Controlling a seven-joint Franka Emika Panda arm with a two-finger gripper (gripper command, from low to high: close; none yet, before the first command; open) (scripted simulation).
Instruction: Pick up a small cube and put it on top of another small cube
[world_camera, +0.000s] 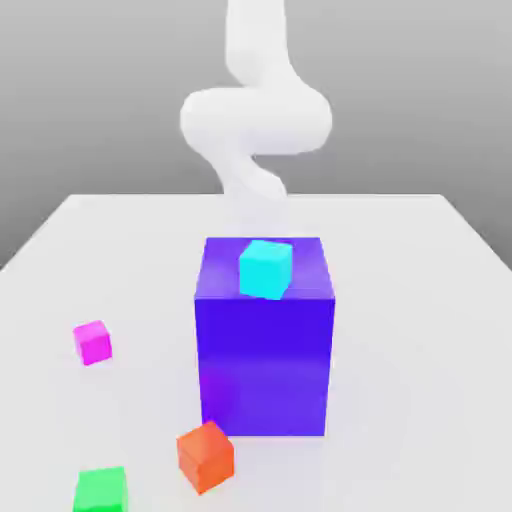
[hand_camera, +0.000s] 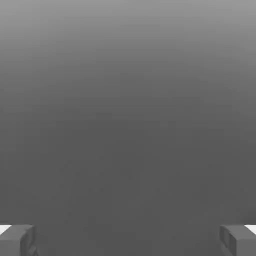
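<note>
Plain, unlettered magenta cube (world_camera: 92, 342) (tool (hand_camera: 128, 240) wide apart)

No text, labels, numbers or signs seem readable on anything.

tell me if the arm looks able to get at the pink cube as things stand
Probably yes: the pink cube sits alone on the table, left of the big blue block in the exterior view, nothing over it.

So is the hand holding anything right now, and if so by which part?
Nothing is held. The hand is open, with only bare grey background between its fingers.
</note>
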